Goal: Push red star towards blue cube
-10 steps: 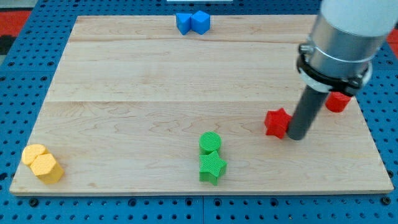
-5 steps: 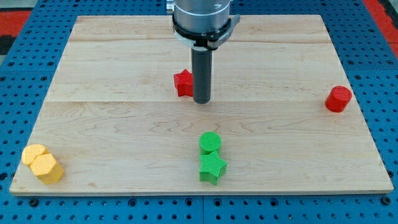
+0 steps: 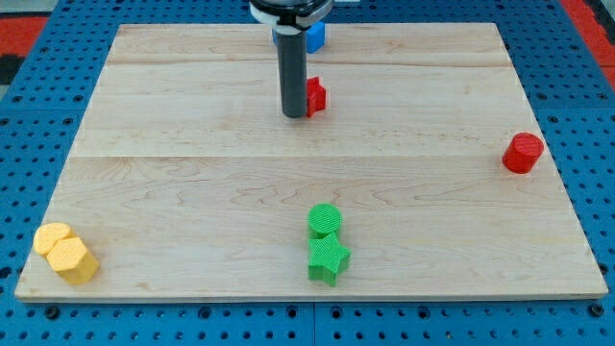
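My dark rod hides most of the blue triangle and half the red star; my tip touches the star's left. The star's orientation is unclear; no hand shows.

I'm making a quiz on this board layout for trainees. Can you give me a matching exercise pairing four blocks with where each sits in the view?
Blocks:
1. red star
2. red cylinder
3. green star
4. yellow blocks

Places:
A. bottom left corner
B. right edge
C. just right of my tip
D. bottom centre, below the green cylinder

Pairs: 1-C, 2-B, 3-D, 4-A
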Robot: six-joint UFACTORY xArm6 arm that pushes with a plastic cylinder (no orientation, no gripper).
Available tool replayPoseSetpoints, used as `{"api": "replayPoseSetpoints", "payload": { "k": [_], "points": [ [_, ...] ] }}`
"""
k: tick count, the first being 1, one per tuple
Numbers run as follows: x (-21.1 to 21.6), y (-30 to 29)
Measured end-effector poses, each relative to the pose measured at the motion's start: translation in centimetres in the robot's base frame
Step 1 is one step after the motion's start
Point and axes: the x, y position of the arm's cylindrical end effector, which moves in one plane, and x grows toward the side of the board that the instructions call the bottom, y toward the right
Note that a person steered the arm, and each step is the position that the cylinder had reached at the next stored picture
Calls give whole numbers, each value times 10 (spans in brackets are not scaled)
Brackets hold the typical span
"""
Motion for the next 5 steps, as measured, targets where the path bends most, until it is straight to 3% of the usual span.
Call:
{"api": "replayPoseSetpoints", "payload": {
  "k": [3, 5],
  "points": [
    [29, 19],
    [-48, 6]
  ]
}}
